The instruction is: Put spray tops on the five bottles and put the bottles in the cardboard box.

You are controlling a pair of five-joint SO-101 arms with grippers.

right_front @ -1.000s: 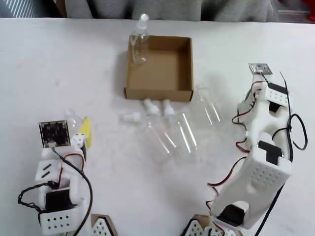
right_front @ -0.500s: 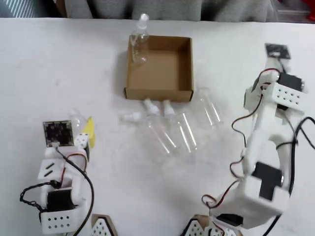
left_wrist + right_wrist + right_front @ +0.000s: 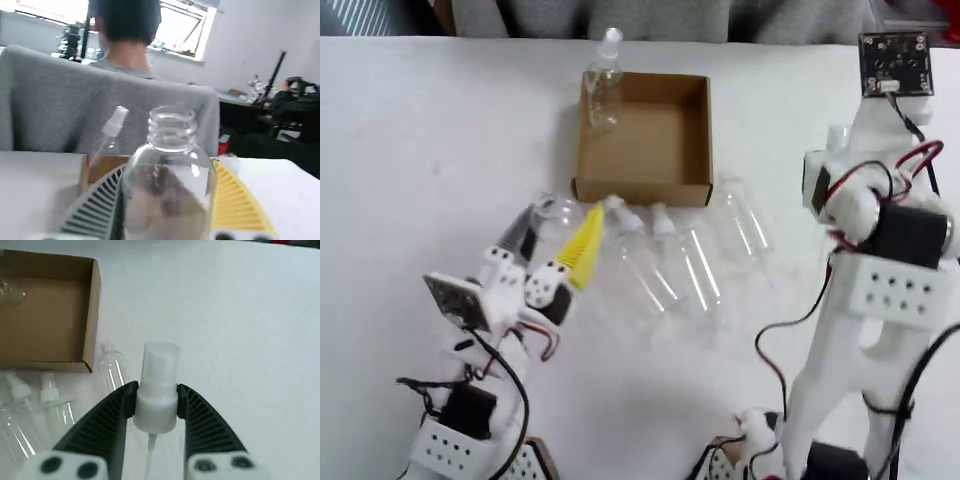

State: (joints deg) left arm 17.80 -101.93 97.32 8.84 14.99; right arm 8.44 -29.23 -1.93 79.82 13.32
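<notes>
My left gripper (image 3: 552,232) is shut on a clear open-necked bottle (image 3: 546,210), held between its grey and yellow fingers just left of the cardboard box (image 3: 640,190). In the left wrist view the bottle (image 3: 167,185) stands upright in the left gripper (image 3: 167,205). My right gripper (image 3: 156,395) is shut on a white spray top (image 3: 159,385), raised over the table right of the box (image 3: 92,320). One capped bottle (image 3: 603,85) stands in the box's back left corner. Two capped bottles (image 3: 642,258) (image 3: 686,255) and one open bottle (image 3: 745,222) lie in front of the box.
The right arm (image 3: 870,250) stands tall at the table's right side, with red and black wires hanging from it. Bare white table lies left of the box and far right of it.
My left gripper has lifted the open bottle and swung it right, toward the box's front left corner. The right arm has risen and moved back with the spray top.
</notes>
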